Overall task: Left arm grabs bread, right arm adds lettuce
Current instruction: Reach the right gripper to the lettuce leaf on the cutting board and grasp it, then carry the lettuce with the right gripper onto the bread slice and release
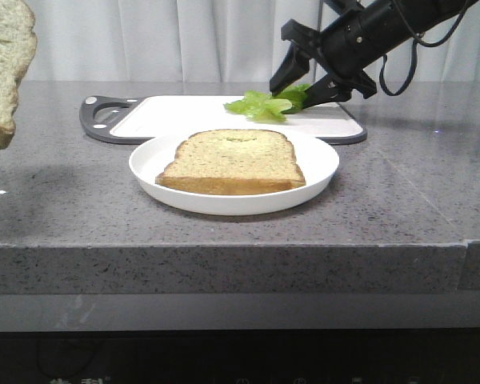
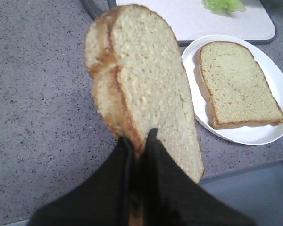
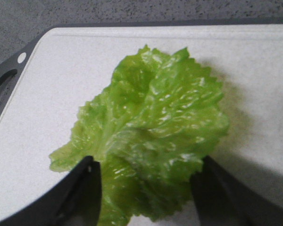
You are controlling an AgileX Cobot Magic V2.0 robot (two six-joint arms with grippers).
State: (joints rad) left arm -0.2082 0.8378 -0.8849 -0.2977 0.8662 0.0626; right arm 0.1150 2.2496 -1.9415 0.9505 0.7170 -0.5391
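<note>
My left gripper (image 2: pixel 139 139) is shut on the lower crust edge of the bread (image 2: pixel 146 89) and holds it upright in the air above the counter. In the front view only the bread (image 1: pixel 4 64) shows, at the far left edge. The lettuce (image 1: pixel 260 104) lies on the white cutting board (image 1: pixel 184 112). My right gripper (image 1: pixel 298 94) is open, low over the lettuce (image 3: pixel 155 117), with one finger on each side of the leaf's near end (image 3: pixel 148 162). The lettuce also shows at the edge of the left wrist view (image 2: pixel 224 4).
A white plate (image 1: pixel 320 160) with a second bread slice (image 1: pixel 232 160) stands in front of the board, also in the left wrist view (image 2: pixel 273 75). The board has a dark grey rim and handle (image 1: pixel 104 116). The grey stone counter's front edge (image 1: pixel 224 256) is near.
</note>
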